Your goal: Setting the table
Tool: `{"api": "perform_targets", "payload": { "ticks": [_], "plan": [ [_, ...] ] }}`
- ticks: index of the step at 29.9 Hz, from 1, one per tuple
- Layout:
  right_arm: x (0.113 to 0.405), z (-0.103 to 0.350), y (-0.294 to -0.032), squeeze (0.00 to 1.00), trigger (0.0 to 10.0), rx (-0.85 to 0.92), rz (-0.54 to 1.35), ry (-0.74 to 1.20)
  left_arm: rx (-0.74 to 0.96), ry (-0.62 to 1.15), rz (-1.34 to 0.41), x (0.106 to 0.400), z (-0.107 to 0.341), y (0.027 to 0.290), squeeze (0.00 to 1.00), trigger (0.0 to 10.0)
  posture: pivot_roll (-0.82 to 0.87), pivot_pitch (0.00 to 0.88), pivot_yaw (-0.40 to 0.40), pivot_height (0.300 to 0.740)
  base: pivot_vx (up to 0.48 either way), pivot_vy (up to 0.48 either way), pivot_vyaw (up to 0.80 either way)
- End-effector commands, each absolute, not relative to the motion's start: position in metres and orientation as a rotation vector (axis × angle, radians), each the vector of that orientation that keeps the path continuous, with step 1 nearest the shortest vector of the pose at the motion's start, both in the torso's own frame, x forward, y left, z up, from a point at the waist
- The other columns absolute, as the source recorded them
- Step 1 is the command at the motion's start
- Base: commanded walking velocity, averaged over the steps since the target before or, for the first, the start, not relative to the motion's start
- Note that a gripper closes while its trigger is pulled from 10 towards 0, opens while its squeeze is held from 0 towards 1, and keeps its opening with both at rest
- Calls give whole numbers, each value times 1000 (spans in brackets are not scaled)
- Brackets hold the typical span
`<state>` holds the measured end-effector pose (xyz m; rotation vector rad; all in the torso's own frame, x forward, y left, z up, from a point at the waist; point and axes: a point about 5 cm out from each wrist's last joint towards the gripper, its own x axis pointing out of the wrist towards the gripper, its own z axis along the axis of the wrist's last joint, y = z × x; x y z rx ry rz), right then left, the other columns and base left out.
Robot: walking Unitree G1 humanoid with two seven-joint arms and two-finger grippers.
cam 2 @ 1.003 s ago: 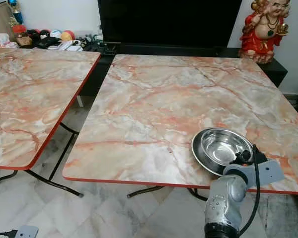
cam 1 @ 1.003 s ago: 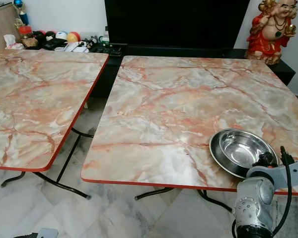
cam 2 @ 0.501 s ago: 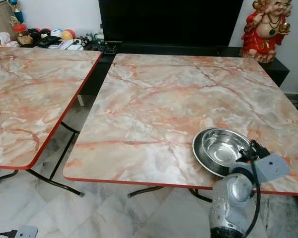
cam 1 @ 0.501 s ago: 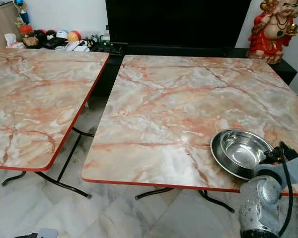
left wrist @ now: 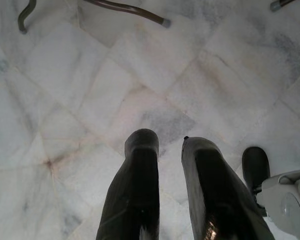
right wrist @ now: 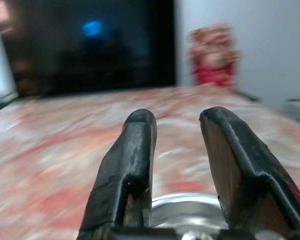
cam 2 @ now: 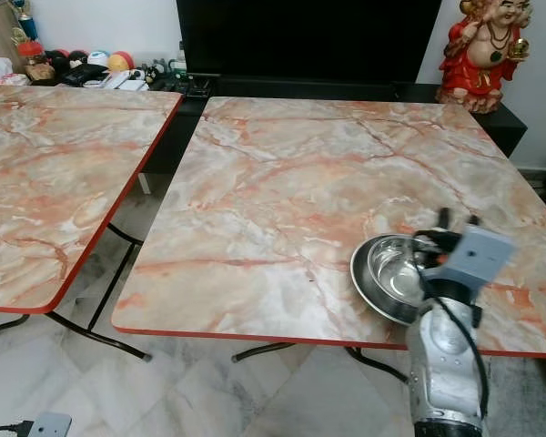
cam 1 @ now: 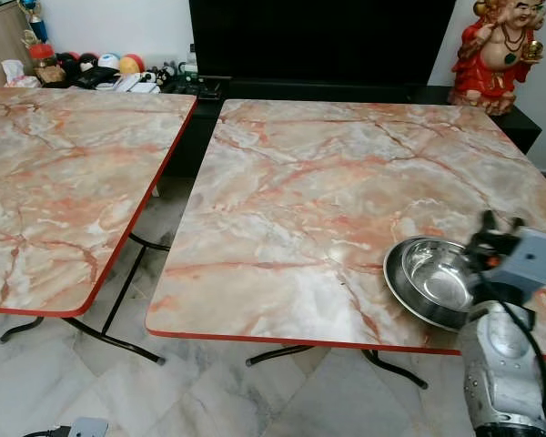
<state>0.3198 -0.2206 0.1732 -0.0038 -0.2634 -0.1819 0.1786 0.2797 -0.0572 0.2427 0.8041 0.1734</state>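
Steel bowl on the near right of our marble-patterned counter

We see the round, shiny metal bowl (cam 1: 434,280) sitting upright, mouth up, near the red-edged front rim of the right counter (cam 1: 328,191). Our right gripper (right wrist: 176,125) hovers just above its rim, fingers apart, pointing toward the far red figurine (cam 1: 500,50). Our left gripper (left wrist: 171,145) hangs over the tiled floor (left wrist: 200,80), fingers slightly apart.

Two benches side by side: bowl (cam 1: 434,281) on right bench (cam 1: 328,200), near-right corner; left bench (cam 1: 64,182) just beside; statue (cam 1: 502,53) far right behind.
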Motion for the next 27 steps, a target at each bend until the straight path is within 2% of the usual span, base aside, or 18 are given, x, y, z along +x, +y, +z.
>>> {"api": "perform_targets", "payload": {
  "ticks": [1, 14, 24, 27],
  "plan": [
    [319, 169, -220, 0, 10000, -20, -140, -232, 241, 821, 182, 173, -60, 281, 0, 10000, 28, 54, -9, 740, 0, 0, 0],
    [318, 166, -207, 0, 10000, 25, -85, -244, 223, 812, 177, 175, -59, 280, 0, 10000, 34, 0, -10, 740, 0, 0, 0],
    [316, 169, -206, 0, 10000, -4, -85, -277, 218, 830, 164, 173, -63, 274, 0, 10000, 18, 0, -11, 740, 0, 0, 0],
    [317, 173, -205, 0, 10000, -28, -58, -287, 208, 832, 171, 173, -63, 274, 0, 10000, 17, 8, -13, 740, 0, 0, 800]
  ]
}}
